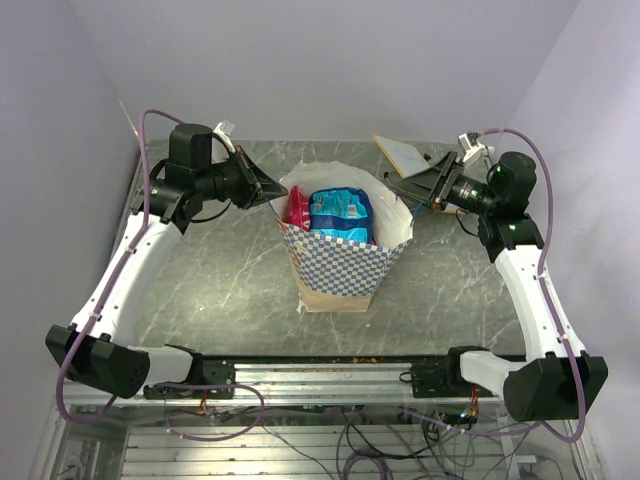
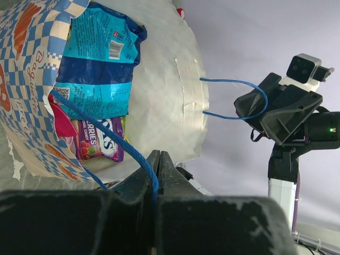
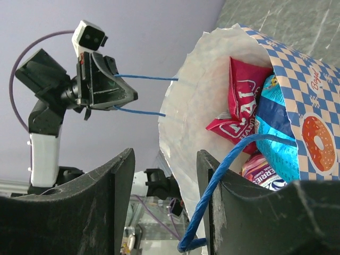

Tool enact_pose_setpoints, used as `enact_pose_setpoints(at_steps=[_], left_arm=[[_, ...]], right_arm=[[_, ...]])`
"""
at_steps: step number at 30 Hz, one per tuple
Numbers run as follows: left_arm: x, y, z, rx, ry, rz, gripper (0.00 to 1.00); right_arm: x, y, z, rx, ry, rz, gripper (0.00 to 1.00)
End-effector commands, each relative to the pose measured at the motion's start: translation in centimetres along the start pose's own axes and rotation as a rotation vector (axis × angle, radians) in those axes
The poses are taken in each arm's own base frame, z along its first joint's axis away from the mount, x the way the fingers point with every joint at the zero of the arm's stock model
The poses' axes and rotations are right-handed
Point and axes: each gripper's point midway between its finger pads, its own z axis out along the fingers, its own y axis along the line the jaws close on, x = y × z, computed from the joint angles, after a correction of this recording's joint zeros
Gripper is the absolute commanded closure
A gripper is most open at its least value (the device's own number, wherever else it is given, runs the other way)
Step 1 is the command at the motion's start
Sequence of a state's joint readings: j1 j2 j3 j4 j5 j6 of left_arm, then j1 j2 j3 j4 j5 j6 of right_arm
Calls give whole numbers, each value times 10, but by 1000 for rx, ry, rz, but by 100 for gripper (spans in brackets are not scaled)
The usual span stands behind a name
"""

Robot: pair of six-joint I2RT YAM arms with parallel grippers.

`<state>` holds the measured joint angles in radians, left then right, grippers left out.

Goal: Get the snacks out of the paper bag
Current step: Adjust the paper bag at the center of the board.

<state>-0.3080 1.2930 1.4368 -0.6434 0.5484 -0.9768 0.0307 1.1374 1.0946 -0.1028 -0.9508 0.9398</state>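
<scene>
Nearest me on the grey-green marbled worktop (image 1: 220, 290) stood the large paper bag (image 1: 340, 262). It was blue-and-white checkered outside and plain cream inside, on a tan base, with its mouth gaping upward. The glossy, crinkly snacks sat inside it: a larger blue packet (image 1: 340, 212) with colourful print and a red-pink packet (image 1: 296, 208) with white lettering on its left. From the left wrist I also saw a small multicoloured blue-red packet (image 2: 98, 141) tucked against the blue one. All of them lay in the bag, between my two pincers. My left pincer (image 2: 159, 158) was pressed together on a thin blue string handle (image 2: 106, 127) at the bag's left rim. My right pincer (image 3: 166, 159) stood spread at the right rim, with the other blue string handle (image 3: 223, 170) looped through its gap against one finger. Beyond it, a flat whitish-grey board with a yellow-tan edge (image 1: 405, 155) lay at the back of the worktop.
</scene>
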Motion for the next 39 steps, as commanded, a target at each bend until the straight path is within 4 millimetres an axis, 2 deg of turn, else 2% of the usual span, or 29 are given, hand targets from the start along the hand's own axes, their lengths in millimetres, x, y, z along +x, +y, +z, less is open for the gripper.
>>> enact_pose_setpoints(at_steps=[1, 3, 5, 10, 15, 17, 21, 26, 29, 31, 33, 34, 37, 39], left_arm=[[1, -24, -15, 98, -10, 36, 93], [1, -24, -15, 97, -12, 35, 93], [1, -23, -14, 98, -9, 32, 93], [-1, -27, -19, 84, -17, 44, 92], [-1, -28, -23, 59, -21, 33, 93], [0, -35, -21, 103, -17, 13, 93], [3, -59, -13, 172, -24, 10, 93], [31, -93, 18, 212, 47, 49, 93], [54, -106, 35, 229, 99, 73, 93], [68, -101, 45, 213, 129, 82, 93], [80, -89, 53, 195, 159, 83, 93], [90, -76, 58, 171, 183, 76, 93], [106, -51, 60, 130, 220, 59, 93], [111, -41, 54, 109, 215, 65, 93]], right_arm=[[-8, 7, -4, 4, -33, 1, 50], [-10, 11, -5, -7, -42, -6, 51], [-11, 13, -5, -14, -55, -5, 59], [-18, 26, -6, -82, -104, 26, 99], [-44, 33, -15, 50, -187, -68, 100], [-62, 37, -23, 145, -238, -123, 100], [-87, 28, -42, 315, -308, -184, 100], [-117, 25, -63, 493, -351, -280, 100], [-131, 33, -68, 528, -348, -366, 100], [-122, 44, -57, 439, -275, -403, 100], [-103, 54, -44, 299, -175, -423, 100], [-91, 59, -39, 227, -135, -419, 100], [-59, 65, -32, 84, -74, -364, 100], [-42, 71, -29, 24, -63, -335, 100]])
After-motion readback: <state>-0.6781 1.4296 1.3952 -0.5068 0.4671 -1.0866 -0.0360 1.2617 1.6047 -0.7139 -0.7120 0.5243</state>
